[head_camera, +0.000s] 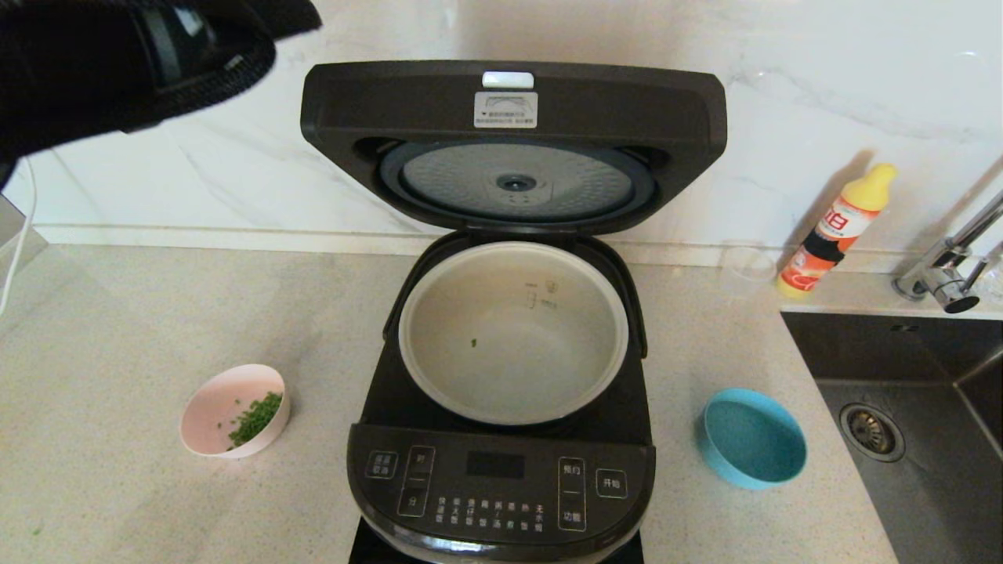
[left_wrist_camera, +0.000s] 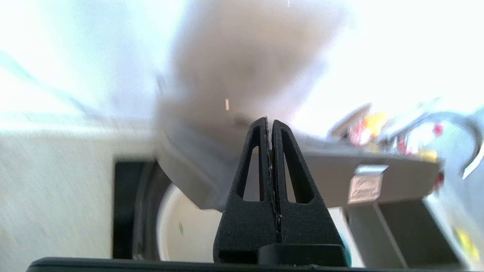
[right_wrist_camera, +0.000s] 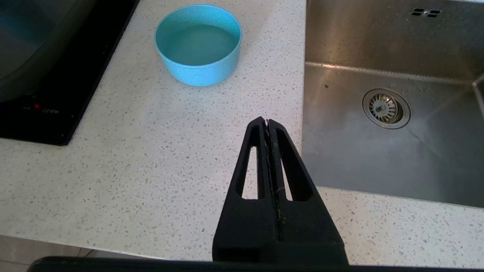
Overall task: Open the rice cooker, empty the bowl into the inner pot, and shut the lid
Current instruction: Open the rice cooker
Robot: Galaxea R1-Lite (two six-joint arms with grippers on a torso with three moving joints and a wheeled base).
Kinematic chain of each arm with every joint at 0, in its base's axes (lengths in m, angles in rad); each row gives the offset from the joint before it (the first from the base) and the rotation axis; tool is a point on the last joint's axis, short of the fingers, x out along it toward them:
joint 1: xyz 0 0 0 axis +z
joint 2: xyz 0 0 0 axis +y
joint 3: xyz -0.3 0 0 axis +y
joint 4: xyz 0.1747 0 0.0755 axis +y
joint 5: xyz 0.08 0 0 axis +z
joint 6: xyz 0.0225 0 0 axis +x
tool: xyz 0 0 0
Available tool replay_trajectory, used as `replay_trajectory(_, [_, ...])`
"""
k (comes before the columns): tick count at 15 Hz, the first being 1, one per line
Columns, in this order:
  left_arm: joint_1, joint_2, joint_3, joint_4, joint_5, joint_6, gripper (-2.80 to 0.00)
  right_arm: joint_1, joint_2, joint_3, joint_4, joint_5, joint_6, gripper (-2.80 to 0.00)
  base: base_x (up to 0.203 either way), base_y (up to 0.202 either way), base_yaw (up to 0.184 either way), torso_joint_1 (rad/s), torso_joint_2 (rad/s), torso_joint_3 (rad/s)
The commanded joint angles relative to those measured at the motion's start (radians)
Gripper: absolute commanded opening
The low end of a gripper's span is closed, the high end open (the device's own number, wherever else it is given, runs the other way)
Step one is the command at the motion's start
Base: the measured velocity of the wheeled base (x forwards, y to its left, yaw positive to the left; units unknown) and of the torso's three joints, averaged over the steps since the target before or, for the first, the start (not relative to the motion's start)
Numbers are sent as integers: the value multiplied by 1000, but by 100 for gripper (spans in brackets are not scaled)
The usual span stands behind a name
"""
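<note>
My left gripper (left_wrist_camera: 269, 121) is pinched closed on nothing, up beside the raised lid (left_wrist_camera: 264, 71), inner pot (left_wrist_camera: 181, 226) below it. Right gripper (right_wrist_camera: 267, 121) closed too, blue bowl (right_wrist_camera: 198, 43) ahead.

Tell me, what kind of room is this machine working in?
Most likely a home kitchen: a speckled stone countertop with a steel sink and tap set into it, an open rice cooker on the counter, and a bottle of dish soap standing against the marble-look wall.
</note>
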Motion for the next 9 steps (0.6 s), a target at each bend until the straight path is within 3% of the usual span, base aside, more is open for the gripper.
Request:
replay_trajectory(1, [27,-53,-30,-1,2,23,-280,0,0,0,1,0,0,-280,0,0,0,0,0,0])
replay_trajectory(5, [152,-122,-25,40,16,97,-280,0,0,0,1,1,0,-280,0,0,0,0,0,0])
replay_trajectory(7, [250,-163,-1,174,37,103,-280,0,0,0,1,2,0,-280,0,0,0,0,0,0])
replay_trajectory(9, [372,-198,94,250,47,99,-280,0,0,0,1,1,0,-280,0,0,0,0,0,0])
